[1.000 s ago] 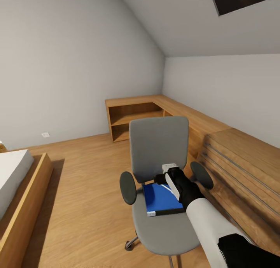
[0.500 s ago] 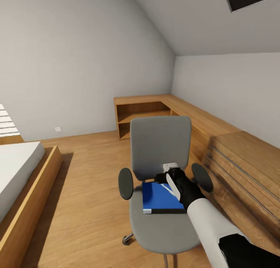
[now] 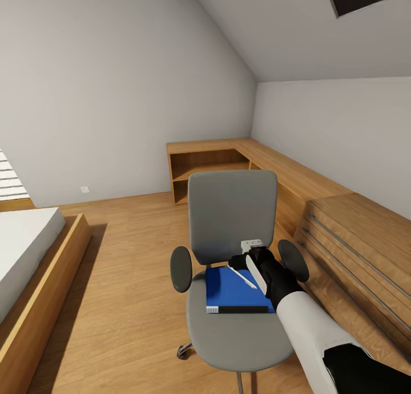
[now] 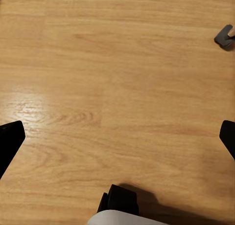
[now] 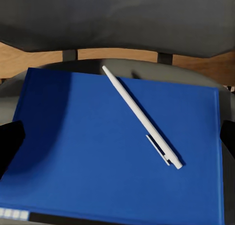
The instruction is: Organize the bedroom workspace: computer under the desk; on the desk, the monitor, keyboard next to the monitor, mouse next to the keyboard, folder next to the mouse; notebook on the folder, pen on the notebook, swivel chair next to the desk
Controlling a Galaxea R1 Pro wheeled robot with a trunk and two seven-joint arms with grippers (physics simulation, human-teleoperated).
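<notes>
The grey swivel chair (image 3: pixel 231 222) stands in the middle of the head view, its back to the far wall. The blue folder (image 3: pixel 228 288) (image 5: pixel 98 151) lies flat on the seat. A thin white pen (image 3: pixel 242 277) (image 5: pixel 139 115) lies slantwise on the folder. My right gripper (image 3: pixel 242 265) (image 5: pixel 117 142) hovers open just above the folder's back half, one fingertip over each side edge and the pen between them. My left gripper (image 4: pixel 117 139) is open over bare wooden floor. The desk, monitor, keyboard, mouse, computer and notebook are out of view.
A light wooden drawer unit (image 3: pixel 359 251) stands close on the chair's right. A low wooden corner shelf (image 3: pixel 211 165) runs along the far walls. A bed (image 3: pixel 28 257) lies at the left, with open floor (image 3: pixel 125 268) between it and the chair.
The view has panned, so the room sits further right in the picture. The folder now lies squarer to me. My right gripper stays over it, and the pen shows more clearly.
</notes>
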